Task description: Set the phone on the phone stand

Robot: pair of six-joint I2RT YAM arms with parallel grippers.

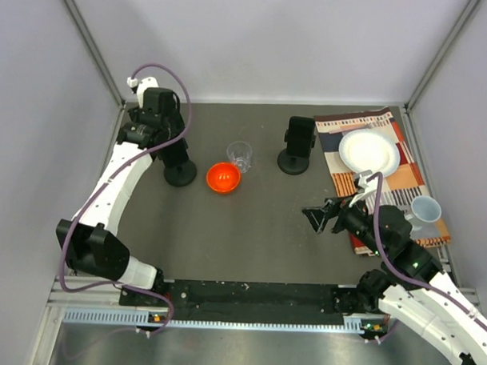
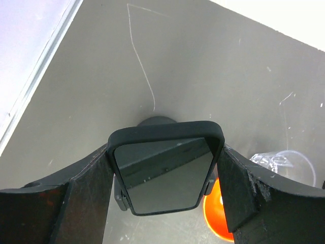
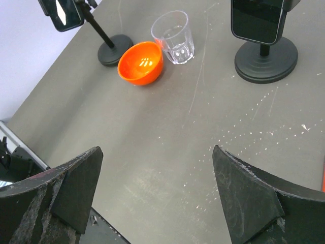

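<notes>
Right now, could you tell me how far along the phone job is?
Nearly done: one phone already sits on the middle stand. The left gripper holds a second phone at the left stand. The right gripper is open, idle. Left: release and withdraw.

The top camera hangs above and behind the arm bases and looks down over the whole dark grey table, far enough to hold both arms. The left wrist camera looks along the left gripper, very close to a black phone with a dark screen. The right wrist camera sits at the near right, further back, and faces the far left past the right gripper. All three views share the small orange bowl and the clear drinking glass. The right wrist view also catches that phone in its far left corner.
</notes>
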